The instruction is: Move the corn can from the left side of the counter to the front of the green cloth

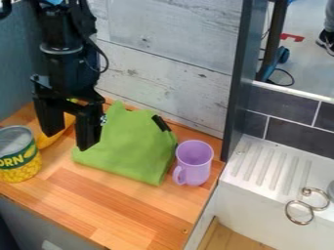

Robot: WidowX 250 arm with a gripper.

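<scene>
The gripper [66, 137] hangs at the upper left over the wooden counter, its two fingers spread apart and nothing held between them. Behind and below it lies a yellow curved object [47, 141], partly hidden by the fingers. A green cloth [130, 146] is spread just right of the gripper, folded up toward the back wall, with a black piece [161, 123] at its upper right edge. At the cloth's right side a purple cup [194, 158] stands upright, handle toward the lower left. A can of corn [18, 155] stands at the left edge.
A whitish wooden wall [163, 58] rises behind the counter [124, 205]. A dark upright panel [236, 83] stands right of the cup. Beyond it are a white ridged sink ledge [271, 163] and metal rings [299, 212].
</scene>
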